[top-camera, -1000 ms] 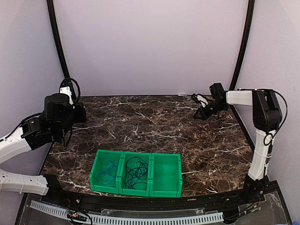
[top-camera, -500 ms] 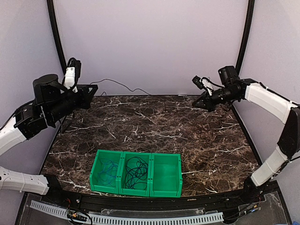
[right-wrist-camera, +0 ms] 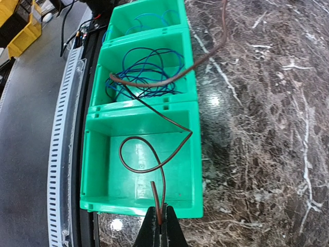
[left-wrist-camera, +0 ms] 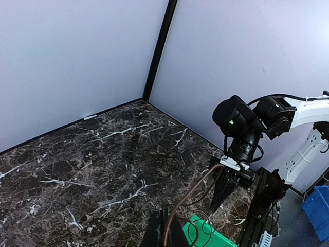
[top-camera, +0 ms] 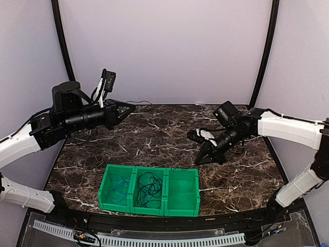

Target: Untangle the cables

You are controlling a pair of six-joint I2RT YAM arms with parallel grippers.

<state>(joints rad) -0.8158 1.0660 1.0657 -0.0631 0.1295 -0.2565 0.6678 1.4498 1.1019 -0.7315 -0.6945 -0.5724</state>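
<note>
Right hand (right-wrist-camera: 159, 229) pinched shut on thin brown cable (right-wrist-camera: 155, 200), slack looping just ahead over empty end cell of green plastic three-cell bin (right-wrist-camera: 128, 207), probably to drop there. Blue wire coils (right-wrist-camera: 149, 67) in cells beyond. Left hand (top-camera: 128, 108) clamps the far end, lifting it clear. No readable labels.

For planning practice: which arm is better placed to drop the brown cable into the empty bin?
Probably right: the right hand pinches the cable end above the empty bin; the left hand is farther.
</note>
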